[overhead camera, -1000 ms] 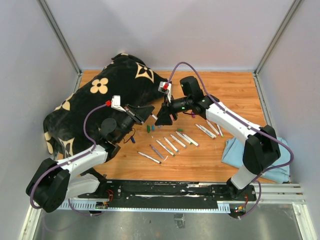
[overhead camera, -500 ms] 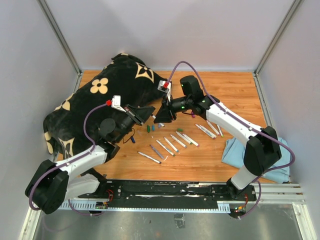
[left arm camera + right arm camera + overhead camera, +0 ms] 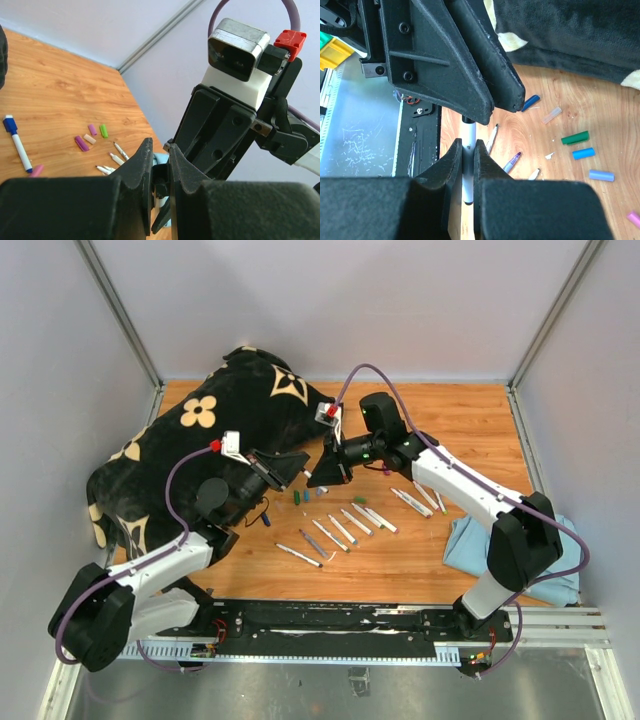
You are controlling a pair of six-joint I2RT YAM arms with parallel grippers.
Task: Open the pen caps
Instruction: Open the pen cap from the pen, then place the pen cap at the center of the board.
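Right wrist: right gripper (image 3: 468, 148) pinches tight around a white marker (image 3: 469, 132).

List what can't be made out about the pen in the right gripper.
Right wrist: the pen in the right gripper runs under the left gripper; its cap end is hidden.
Left wrist: whatever sits between the fingers is dark, mostly covered.
Top external: both grippers cover the pen.
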